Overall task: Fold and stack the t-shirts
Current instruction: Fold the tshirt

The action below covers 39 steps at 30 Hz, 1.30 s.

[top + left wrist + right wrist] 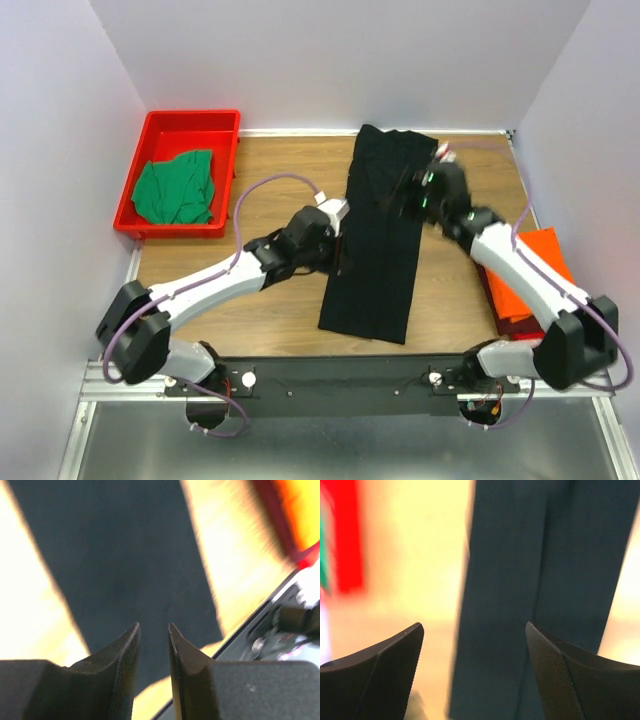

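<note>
The black t-shirt (378, 240) lies in the middle of the table as a long narrow strip running from front to back. In the top view my left gripper (342, 250) hovers at the strip's left edge. In the left wrist view the left gripper (154, 625) stands open by a narrow gap, empty, with the black t-shirt (125, 555) below. My right gripper (412, 190) is over the strip's far right part. It (475, 625) is wide open and empty above the black t-shirt (530, 570). The orange t-shirt (540, 262) lies folded at the right edge. The green t-shirt (178, 188) is bunched in the tray.
A red plastic tray (190, 122) stands at the back left corner, with the green shirt inside. White walls close in the table on the left, back and right. Something dark red (497, 305) shows under the orange shirt. A black rail (350, 375) with the arm bases runs along the near edge.
</note>
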### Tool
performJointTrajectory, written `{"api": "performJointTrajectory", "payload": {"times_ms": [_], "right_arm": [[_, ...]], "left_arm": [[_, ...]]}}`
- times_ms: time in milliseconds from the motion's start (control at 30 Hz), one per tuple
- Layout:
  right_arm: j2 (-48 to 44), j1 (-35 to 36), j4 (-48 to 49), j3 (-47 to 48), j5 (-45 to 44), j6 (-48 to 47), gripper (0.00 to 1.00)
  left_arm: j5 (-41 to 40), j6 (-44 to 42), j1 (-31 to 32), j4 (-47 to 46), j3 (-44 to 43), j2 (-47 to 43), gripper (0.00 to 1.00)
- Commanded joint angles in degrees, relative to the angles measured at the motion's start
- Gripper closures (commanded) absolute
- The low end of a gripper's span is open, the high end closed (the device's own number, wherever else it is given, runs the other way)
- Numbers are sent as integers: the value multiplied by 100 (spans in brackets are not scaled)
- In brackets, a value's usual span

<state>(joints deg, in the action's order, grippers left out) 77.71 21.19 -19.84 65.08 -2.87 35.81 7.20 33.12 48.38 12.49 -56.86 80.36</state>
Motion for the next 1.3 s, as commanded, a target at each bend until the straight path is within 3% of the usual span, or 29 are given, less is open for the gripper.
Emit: {"api": "performJointTrajectory", "payload": {"times_ms": [0, 100, 333, 700, 1267], "right_arm": [[-808, 561, -415, -1679, 252, 1092, 13], [-1598, 632, -687, -2558, 656, 1358, 26], [-2383, 676, -1690, -3273, 779, 1200, 31], [-2322, 720, -1831, -3660, 973, 910, 30], [-1787, 1325, -1427, -3951, 965, 1235, 37]], "left_arm": [[-499, 361, -57, 420, 719, -792, 65], [-676, 502, -57, 535, 1166, -1196, 65], [-747, 581, -57, 272, 1880, -900, 65], [-386, 124, 127, 149, 1784, -284, 53], [-421, 238, 523, 60, 1749, 120, 59]]}}
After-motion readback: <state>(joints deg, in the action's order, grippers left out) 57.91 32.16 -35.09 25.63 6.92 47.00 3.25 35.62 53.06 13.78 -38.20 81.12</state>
